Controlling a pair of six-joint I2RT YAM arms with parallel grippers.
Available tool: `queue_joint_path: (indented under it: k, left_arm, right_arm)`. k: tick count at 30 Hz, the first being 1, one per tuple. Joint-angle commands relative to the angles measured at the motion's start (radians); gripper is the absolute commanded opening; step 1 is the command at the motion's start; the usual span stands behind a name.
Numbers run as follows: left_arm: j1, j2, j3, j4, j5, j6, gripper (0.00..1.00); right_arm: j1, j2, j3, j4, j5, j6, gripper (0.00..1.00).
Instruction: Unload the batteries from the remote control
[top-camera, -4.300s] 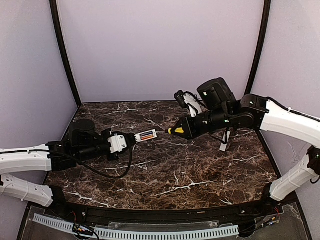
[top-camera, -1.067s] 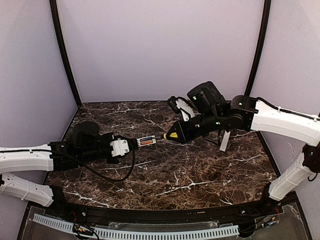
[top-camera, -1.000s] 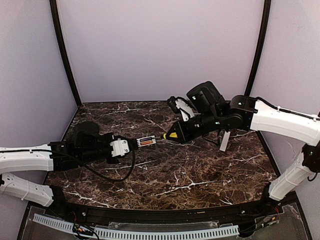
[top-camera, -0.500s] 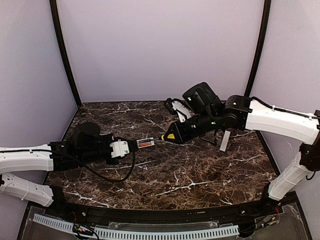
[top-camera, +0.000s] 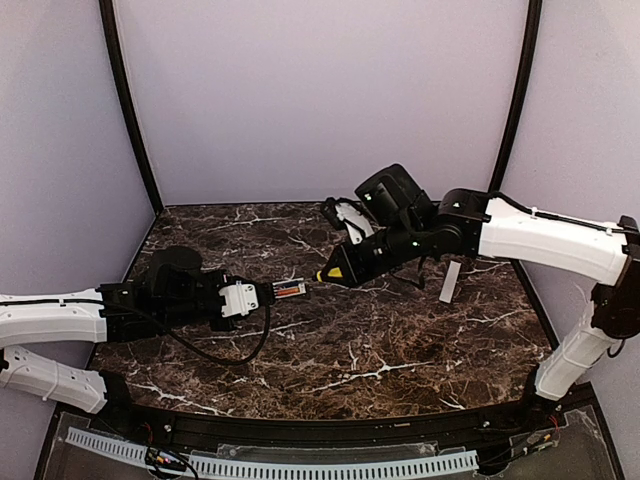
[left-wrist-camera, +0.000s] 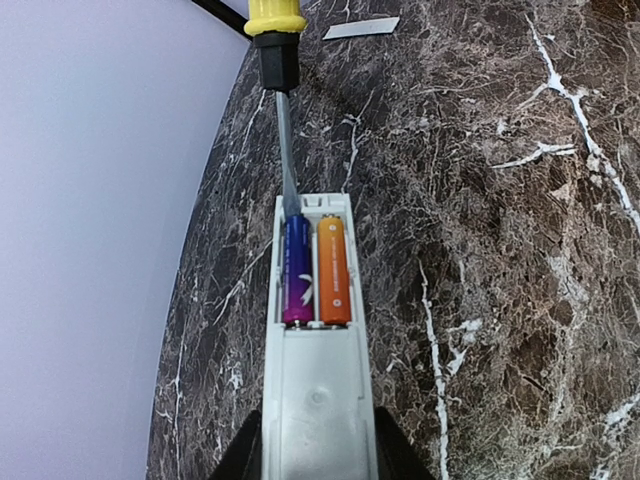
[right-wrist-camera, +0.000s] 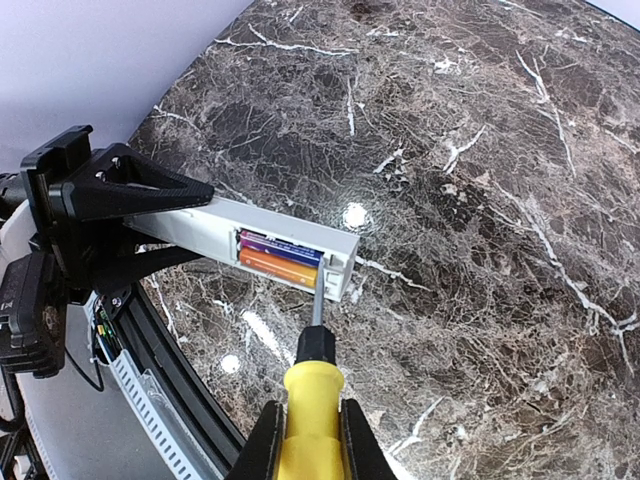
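Over the desk (top-camera: 350, 350), my left jaws clenched the remote control (left-wrist-camera: 318, 400), recess up. My right jaws grasped the screwdriver (right-wrist-camera: 312, 400), tip beside the two seated batteries (left-wrist-camera: 333, 265). A hard pry could have flung one off the desk.

Place: a robotics lab test booth, built for machines rather than for people.
Walls: plain lavender panels (top-camera: 320, 100) close off the back and both sides.
Frame: black curved poles (top-camera: 128, 120) rise at the rear corners.
Surface: a dark marble-patterned tabletop (top-camera: 350, 350) spans the booth.
Machines: a white-and-black left arm (top-camera: 50, 320) and right arm (top-camera: 550, 235) reach in over the tabletop.
Wiring: a white slotted cable duct (top-camera: 300, 467) with loose wires runs along the front edge.
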Motion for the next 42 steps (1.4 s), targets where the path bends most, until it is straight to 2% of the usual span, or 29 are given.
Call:
queue_joint_path:
  k: [1, 13, 23, 42]
  left_arm:
    - [-0.018, -0.021, 0.005, 0.087, 0.075, 0.009, 0.00]
    - [-0.020, -0.031, -0.001, 0.090, 0.073, 0.015, 0.00]
    - [-0.022, -0.062, -0.028, 0.117, 0.105, 0.027, 0.00]
    - [-0.027, -0.096, -0.057, 0.141, 0.168, 0.034, 0.00]
  right_arm:
    - [0.015, 0.021, 0.041, 0.111, -0.071, -0.002, 0.00]
    - [0.022, 0.051, 0.035, 0.094, -0.077, -0.022, 0.00]
    - [0.018, 0.017, -0.037, 0.205, -0.238, -0.048, 0.00]
    - [-0.024, -0.087, -0.199, 0.386, -0.370, 0.019, 0.00]
